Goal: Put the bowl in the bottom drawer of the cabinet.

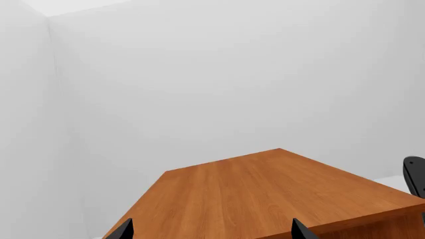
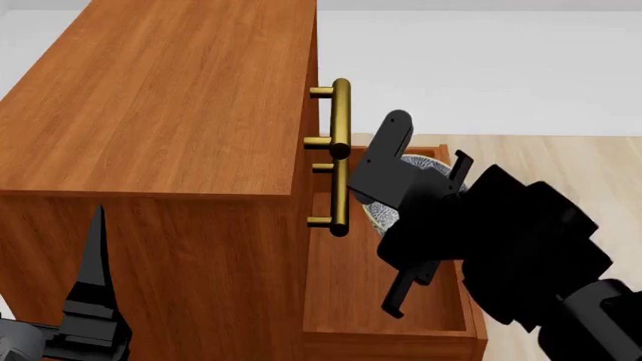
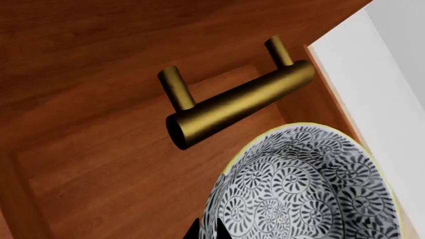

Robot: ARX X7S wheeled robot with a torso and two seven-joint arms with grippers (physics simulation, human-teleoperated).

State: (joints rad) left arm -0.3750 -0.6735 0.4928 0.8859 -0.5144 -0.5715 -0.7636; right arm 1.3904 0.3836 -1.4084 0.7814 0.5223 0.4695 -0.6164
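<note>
The cabinet [image 2: 171, 105] fills the left of the head view, with brass bar handles [image 2: 341, 150] down its front. The bottom drawer [image 2: 386, 335] is pulled out below them, its wooden floor [image 3: 119, 169] bare. My right gripper [image 2: 396, 188] hangs over the open drawer, shut on the rim of the speckled bowl [image 3: 312, 189]. Only slivers of the bowl [image 2: 383, 216] show past the gripper in the head view. In the right wrist view it sits just beside a brass handle [image 3: 239, 102]. My left gripper [image 1: 211, 234] is open and empty in front of the cabinet's near side.
White walls [image 1: 199, 74] stand behind the cabinet. Pale wood flooring [image 2: 561, 162] lies to the right of the drawer. My right arm [image 2: 522, 241] covers much of the drawer's right side. A black arm part [image 1: 415, 177] shows past the cabinet's edge.
</note>
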